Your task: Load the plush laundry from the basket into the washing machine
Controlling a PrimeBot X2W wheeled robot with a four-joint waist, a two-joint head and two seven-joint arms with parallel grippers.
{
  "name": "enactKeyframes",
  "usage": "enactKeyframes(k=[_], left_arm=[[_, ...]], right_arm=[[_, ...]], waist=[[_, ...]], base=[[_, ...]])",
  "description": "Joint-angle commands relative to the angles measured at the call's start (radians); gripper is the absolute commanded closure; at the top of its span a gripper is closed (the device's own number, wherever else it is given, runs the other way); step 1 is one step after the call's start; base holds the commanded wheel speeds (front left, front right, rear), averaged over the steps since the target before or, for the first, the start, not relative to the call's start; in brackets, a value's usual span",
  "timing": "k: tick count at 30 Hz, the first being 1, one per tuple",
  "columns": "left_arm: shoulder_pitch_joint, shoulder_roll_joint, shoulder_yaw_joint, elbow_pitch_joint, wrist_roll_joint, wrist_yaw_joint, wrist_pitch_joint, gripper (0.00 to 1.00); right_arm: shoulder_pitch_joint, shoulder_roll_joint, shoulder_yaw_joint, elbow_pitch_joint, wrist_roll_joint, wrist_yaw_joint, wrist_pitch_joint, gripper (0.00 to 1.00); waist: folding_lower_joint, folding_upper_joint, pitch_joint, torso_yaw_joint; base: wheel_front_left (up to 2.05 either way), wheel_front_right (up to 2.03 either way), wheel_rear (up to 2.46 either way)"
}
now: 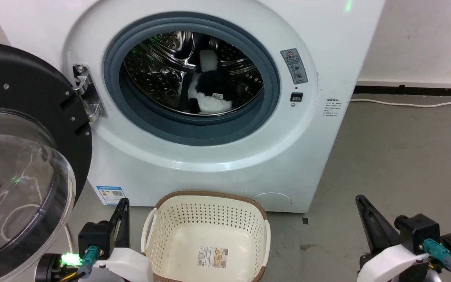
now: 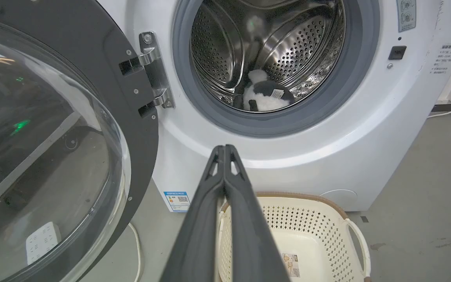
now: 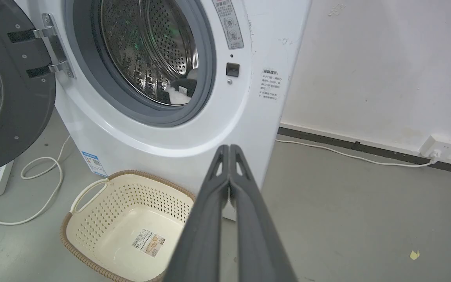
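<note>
1. Plush laundry [image 1: 210,92] lies inside the washing machine [image 1: 210,168], low in the steel drum [image 1: 159,66] at the upper centre of the head view; its black body, white fuzzy patches and a small label face the opening
2. The black-rimmed clear door [image 1: 18,168] stands swung wide at the left edge of the head view, hanging on its metal hinge [image 1: 88,94]
3. The basket [image 1: 210,194] sits on the grey floor at the bottom centre of the head view, just in front of the machine, with a sticker [image 1: 211,256] showing on its inner floor
4. The left gripper [image 1: 123,202] is at the lower left of the head view, just left of the basket and not touching it; its two dark fingers are pressed together with nothing between them
5. The right gripper [image 1: 360,199] is at the lower right, well apart from the basket, over bare floor; its jaws are also fully closed and hold nothing
</note>
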Motion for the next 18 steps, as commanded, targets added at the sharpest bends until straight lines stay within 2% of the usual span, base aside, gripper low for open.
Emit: enactKeyframes(k=[1, 18], left_arm=[[-0.015, 0.0, 0.001, -0.005, 0.002, -0.005, 0.0, 1.0], [-0.015, 0.0, 0.001, -0.005, 0.002, -0.005, 0.0, 1.0]], right_arm=[[-0.012, 0.0, 0.0, 0.003, -0.008, -0.001, 0.0, 1.0], [-0.012, 0.0, 0.0, 0.003, -0.008, -0.001, 0.0, 1.0]], waist=[[0.0, 0.0, 0.0, 0.0], [0.0, 0.0, 0.0, 0.0]], base=[[0.0, 0.0, 0.0], [0.0, 0.0, 0.0]])
